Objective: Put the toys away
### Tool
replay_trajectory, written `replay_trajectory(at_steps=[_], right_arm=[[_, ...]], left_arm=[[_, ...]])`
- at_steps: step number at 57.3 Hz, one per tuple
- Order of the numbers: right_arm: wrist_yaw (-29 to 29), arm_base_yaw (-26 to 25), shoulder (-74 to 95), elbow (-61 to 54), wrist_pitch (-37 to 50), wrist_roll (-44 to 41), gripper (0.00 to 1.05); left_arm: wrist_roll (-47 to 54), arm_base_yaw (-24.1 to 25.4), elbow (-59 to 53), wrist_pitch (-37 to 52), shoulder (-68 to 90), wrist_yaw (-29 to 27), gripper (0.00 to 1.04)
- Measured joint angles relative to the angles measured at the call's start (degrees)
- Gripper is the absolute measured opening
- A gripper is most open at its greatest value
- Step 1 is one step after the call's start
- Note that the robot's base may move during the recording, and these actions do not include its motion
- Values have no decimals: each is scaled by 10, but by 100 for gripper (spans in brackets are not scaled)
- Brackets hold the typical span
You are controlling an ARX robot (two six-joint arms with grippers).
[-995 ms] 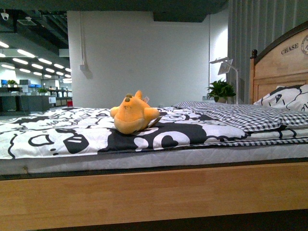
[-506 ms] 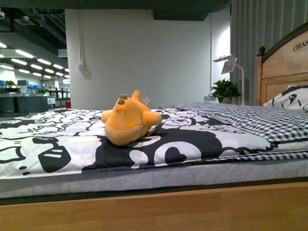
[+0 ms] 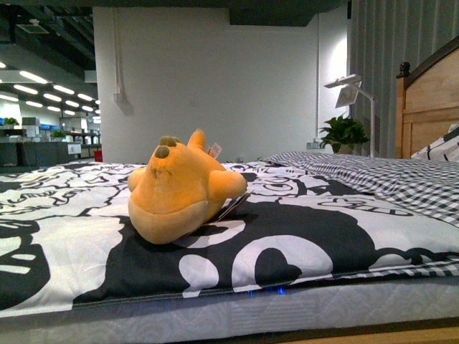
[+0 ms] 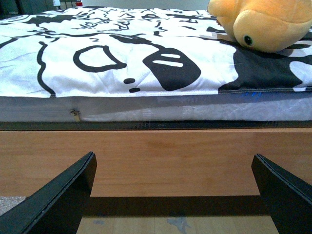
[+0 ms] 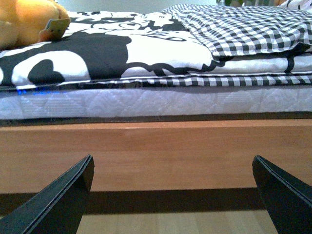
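An orange-yellow plush toy (image 3: 183,190) lies on the black-and-white patterned bedspread (image 3: 86,244), near the bed's front edge. The left wrist view shows the toy (image 4: 265,22) with its dark eye at the far side of the mattress edge. In the right wrist view only part of the toy (image 5: 27,22) and its paper tag show. My left gripper (image 4: 173,178) is open, low in front of the wooden bed rail (image 4: 156,161), with nothing between its fingers. My right gripper (image 5: 173,178) is open too, facing the same rail (image 5: 156,156). Neither arm appears in the front view.
A checked blanket (image 3: 387,175) covers the bed toward the wooden headboard (image 3: 430,107). A potted plant (image 3: 344,132) and a white lamp (image 3: 351,89) stand behind the bed. The quilted mattress side (image 4: 156,107) sits above the rail. Wood floor (image 5: 170,222) lies under both grippers.
The front camera has moved closer to the bed. The plush toy now looks much larger and sits further left. The wooden rail has dropped almost out of the front view.
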Motion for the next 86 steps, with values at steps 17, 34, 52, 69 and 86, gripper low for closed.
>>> replay_trajectory(at_steps=[17, 34, 52, 69, 86], right_arm=[[0, 0, 0, 0, 0, 0, 98], [0, 0, 0, 0, 0, 0, 98], [2, 0, 0, 0, 0, 0, 98], [2, 0, 0, 0, -1, 0, 98], [-3, 0, 0, 0, 0, 0, 98]], left_arm=[[0, 0, 0, 0, 0, 0, 98], [0, 0, 0, 0, 0, 1, 98], [0, 0, 0, 0, 0, 2, 98], [0, 0, 0, 0, 0, 1, 98], [0, -1, 0, 0, 0, -2, 98]])
